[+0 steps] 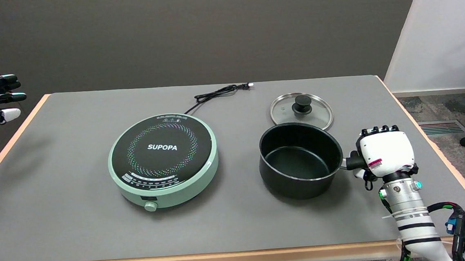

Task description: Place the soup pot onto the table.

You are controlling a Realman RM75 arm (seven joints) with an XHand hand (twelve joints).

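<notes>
Right hand: your right hand (pixel 385 150) is wrapped around the pot's black handle (pixel 354 162), back of the hand facing up, fingers curled over the far side so their knuckles just show along the top edge. It is grasping the handle, not released.
Handle: it sticks out from the pot's right side and disappears into your palm; only its short inner stub shows.
Soup pot: the black soup pot (pixel 300 160) sits to the right of the cooker, lid off, inside empty. Its base looks to be down on the grey table mat (pixel 80 231), with a shadow tight under it, though you cannot fully rule out a sliver of lift from this angle.
Lid: the glass lid (pixel 301 110) with its black knob lies flat on the mat just behind the pot, its near rim hidden by the pot's far wall.
Cooker: the round green SUPOPA induction cooker (pixel 163 160) stands well apart on the pot's left, top bare; its cord (pixel 217 94) trails to the back of the table.
Step in hand: judging by this, the pot is already off the cooker and set down, so you are at the end of the placement.
Next move: confirm the base is fully seated, then ease your fingers off the handle without nudging the pot, and draw the hand back to the right, away from the rim.
</notes>
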